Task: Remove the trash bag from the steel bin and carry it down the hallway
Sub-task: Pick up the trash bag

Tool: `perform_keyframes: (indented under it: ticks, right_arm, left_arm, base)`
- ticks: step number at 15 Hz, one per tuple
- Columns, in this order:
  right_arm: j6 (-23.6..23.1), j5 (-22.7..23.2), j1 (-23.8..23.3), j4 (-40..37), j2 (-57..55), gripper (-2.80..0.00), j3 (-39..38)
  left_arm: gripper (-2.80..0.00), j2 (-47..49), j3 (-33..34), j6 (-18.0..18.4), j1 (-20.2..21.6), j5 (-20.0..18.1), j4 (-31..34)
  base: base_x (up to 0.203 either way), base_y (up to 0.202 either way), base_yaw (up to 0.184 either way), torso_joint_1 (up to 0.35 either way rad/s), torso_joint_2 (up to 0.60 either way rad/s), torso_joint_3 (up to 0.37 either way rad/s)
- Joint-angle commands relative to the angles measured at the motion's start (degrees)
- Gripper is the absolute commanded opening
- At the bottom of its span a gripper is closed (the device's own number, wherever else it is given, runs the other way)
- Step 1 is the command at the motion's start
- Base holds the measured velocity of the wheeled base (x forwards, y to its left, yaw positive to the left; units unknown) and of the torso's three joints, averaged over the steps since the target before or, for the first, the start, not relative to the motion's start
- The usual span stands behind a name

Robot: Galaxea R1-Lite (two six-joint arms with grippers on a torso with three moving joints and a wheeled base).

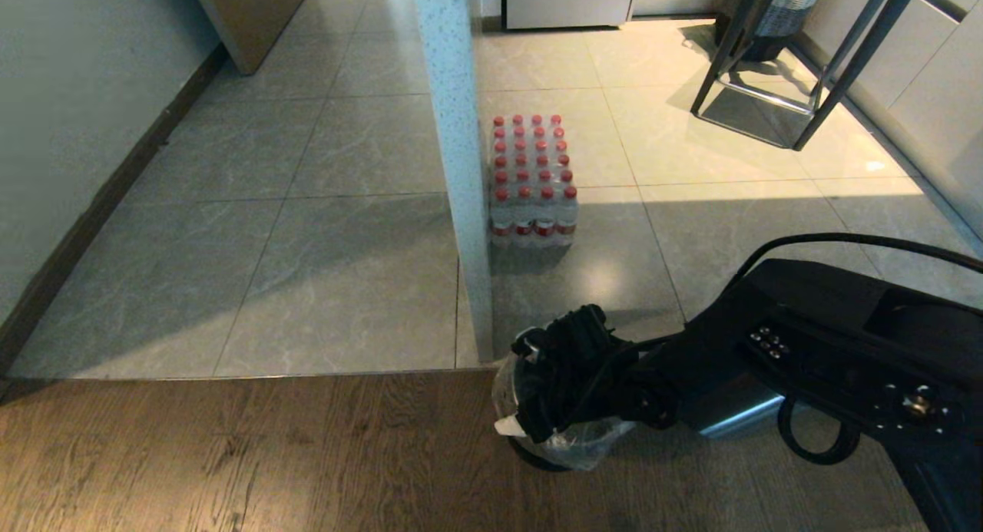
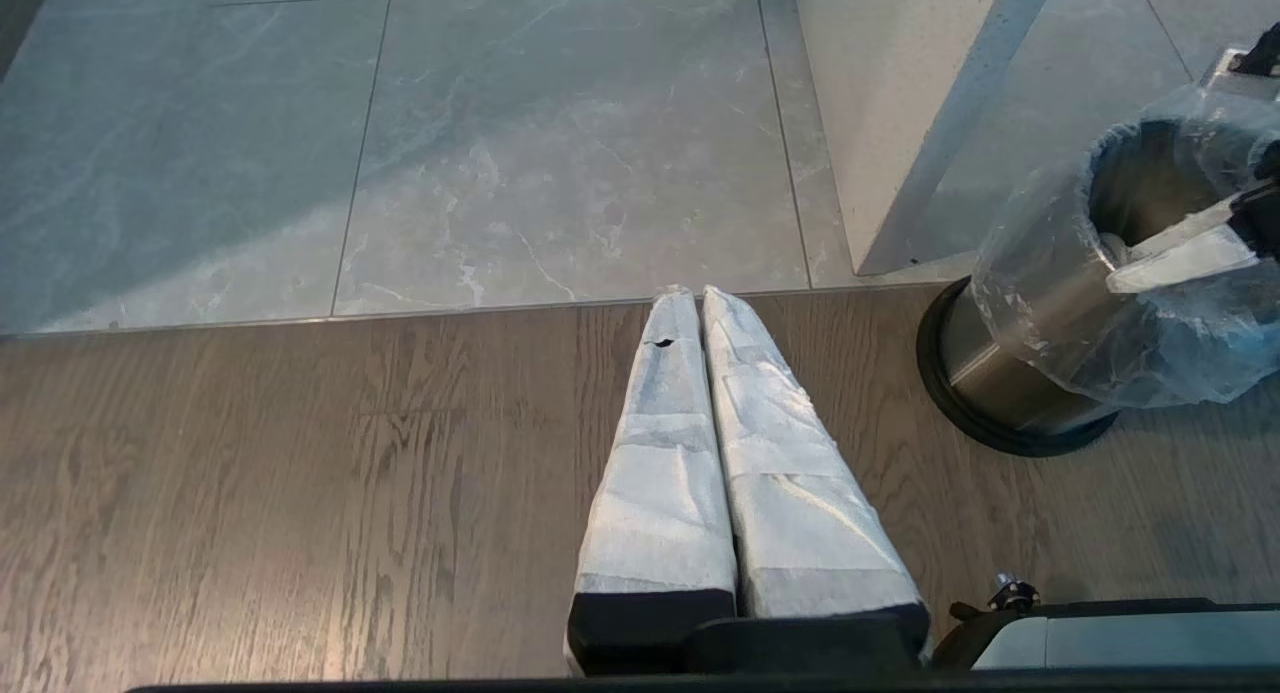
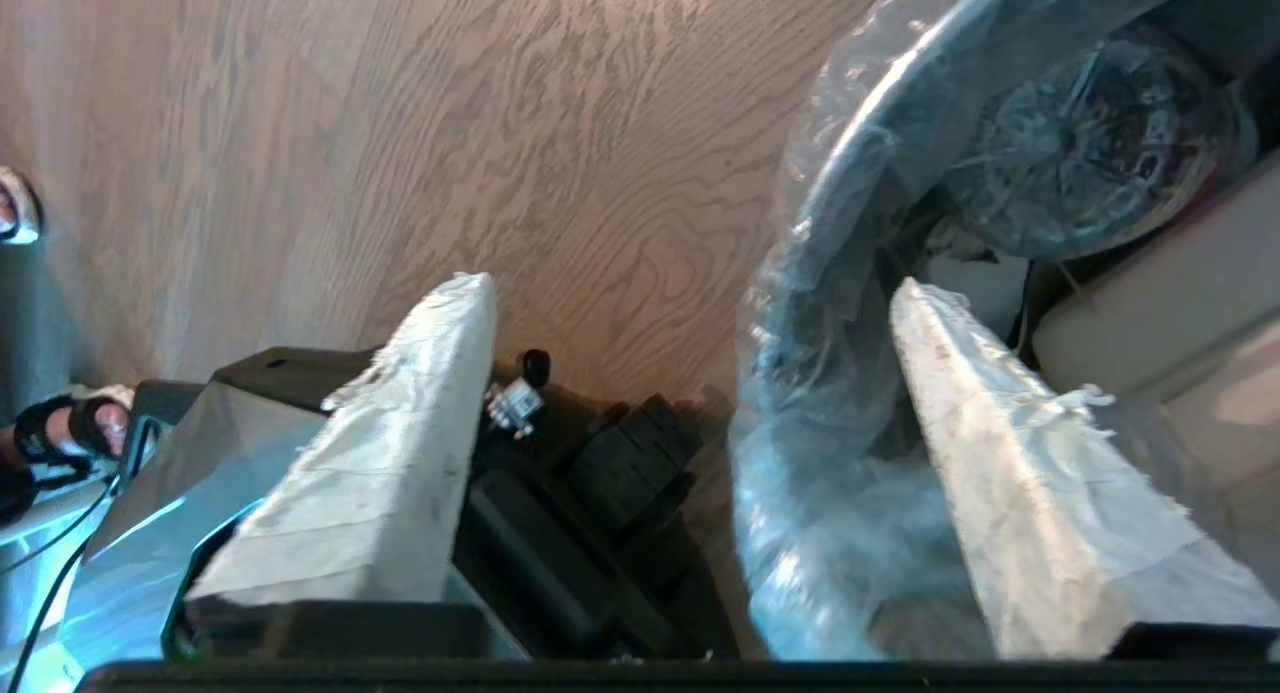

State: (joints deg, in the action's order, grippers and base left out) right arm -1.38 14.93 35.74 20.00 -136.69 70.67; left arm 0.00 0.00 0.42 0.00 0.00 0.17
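Showing the opening stage of the task, with removal of the bag not yet achieved. Left to right in the head view: the wall with its dark baseboard [image 1: 92,209], the tiled hallway floor [image 1: 253,232], a white speckled pillar [image 1: 457,156], a shrink-wrapped pack of red-capped bottles [image 1: 534,180] standing against it, and, farther back, a dark metal stool frame [image 1: 799,64]. Nearer the robot, tile gives way to wood-plank floor [image 1: 230,455].

The left gripper [image 2: 697,298] hangs idle over the planks, well apart from the bin, its white-wrapped fingers pressed together and holding nothing.

The steel bin [image 2: 1010,363] stands on the planks just beside the foot of the pillar. The trash bag [image 2: 1120,353] is still seated in it, its clear plastic folded outward over the rim and draped down the wall. Contents are plainly visible through the open mouth.

The right gripper [image 3: 690,293] is poised at the bin's mouth, fingers spread wide: one fingertip lies inside the rim over the liner, the other outside above the floor. They straddle the rim and bag edge without pinching either.

Judged progress: the approach is complete; grasping the film, lifting the bag clear of the bin and carrying it down the hallway all remain.
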Motion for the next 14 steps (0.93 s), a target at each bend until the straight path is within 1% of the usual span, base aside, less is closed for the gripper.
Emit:
perform_keyframes:
  ticks: [1,6,7,14]
  right_arm:
    - [-0.1,0.1,-0.1,1.2,-1.6,0.00,0.3]
    - [-0.1,0.0,-0.1,2.2,-2.3,0.00,1.1]
    - [-0.1,0.0,-0.1,2.2,-2.4,-2.80,1.4]
    - [-0.1,-0.3,-0.2,2.1,-2.9,-2.80,1.8]
  left_arm:
    - [-2.80,0.0,0.0,0.0,0.0,0.0,0.0]
    - [-2.80,0.0,0.0,0.0,0.0,0.0,0.0]
    - [-2.80,0.0,0.0,0.0,0.0,0.0,0.0]
    - [-2.80,0.0,0.0,0.0,0.0,0.0,0.0]
  base:
    - [0.000,0.000,0.000,0.000,0.00,0.000]
    - [0.000,0.000,0.000,0.000,0.00,0.000]
    - [0.000,0.000,0.000,0.000,0.00,0.000]
    - [0.000,0.000,0.000,0.000,0.00,0.000]
